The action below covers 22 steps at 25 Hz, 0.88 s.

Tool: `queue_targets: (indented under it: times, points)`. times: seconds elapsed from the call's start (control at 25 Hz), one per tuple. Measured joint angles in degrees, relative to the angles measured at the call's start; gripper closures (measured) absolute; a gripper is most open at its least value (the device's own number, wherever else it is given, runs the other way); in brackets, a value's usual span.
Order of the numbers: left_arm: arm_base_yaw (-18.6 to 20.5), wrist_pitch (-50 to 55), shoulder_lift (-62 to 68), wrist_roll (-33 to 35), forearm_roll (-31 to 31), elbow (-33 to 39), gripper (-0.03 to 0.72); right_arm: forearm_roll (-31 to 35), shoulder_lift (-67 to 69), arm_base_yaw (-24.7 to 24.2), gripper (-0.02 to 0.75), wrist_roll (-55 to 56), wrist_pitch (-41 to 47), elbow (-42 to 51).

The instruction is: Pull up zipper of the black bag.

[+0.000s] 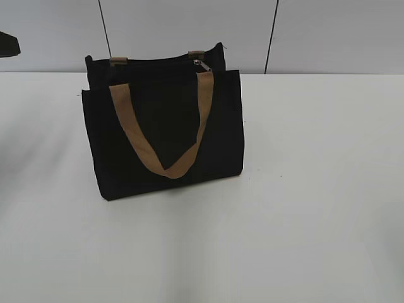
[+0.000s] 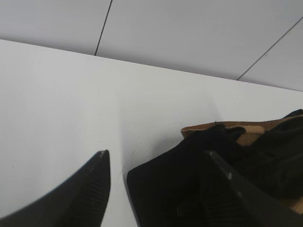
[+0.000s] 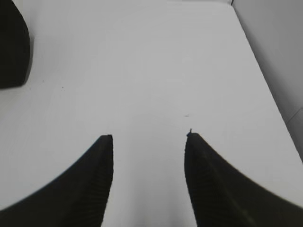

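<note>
The black bag [image 1: 164,132] stands upright on the white table [image 1: 315,189], left of centre. One tan strap handle [image 1: 161,161] hangs down its front. The zipper [image 1: 158,61] runs along the top edge, and its silver pull tab [image 1: 202,65] sits near the right end. My left gripper [image 2: 157,156] is open and empty. The bag's end [image 2: 170,184] and a tan strap [image 2: 222,126] show between and behind its fingers. My right gripper [image 3: 147,137] is open and empty over bare table, with a corner of the bag [image 3: 12,47] at the upper left.
A dark part of the left arm [image 1: 7,44] shows at the left edge of the exterior view. A grey panelled wall [image 1: 189,25] stands right behind the bag. The right wrist view shows the wall [image 3: 279,56] on its right.
</note>
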Motion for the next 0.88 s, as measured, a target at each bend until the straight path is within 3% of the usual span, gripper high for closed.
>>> queue_targets:
  times: [0.24,0.52,0.88]
  points:
    - [0.0,-0.6,-0.8,0.0,0.0,0.0,0.233,-0.4,-1.5,-0.1,0.361,2.0,3.8,1.1]
    - [0.0,-1.3,-3.2,0.0,0.0,0.0,0.233,-6.9,-1.5,-0.1,0.361,9.0,4.3,1.6]
    - [0.0,-2.0,-3.6,0.0,0.0,0.0,0.233,-3.6,-1.5,-0.1,0.361,1.6,4.4,1.7]
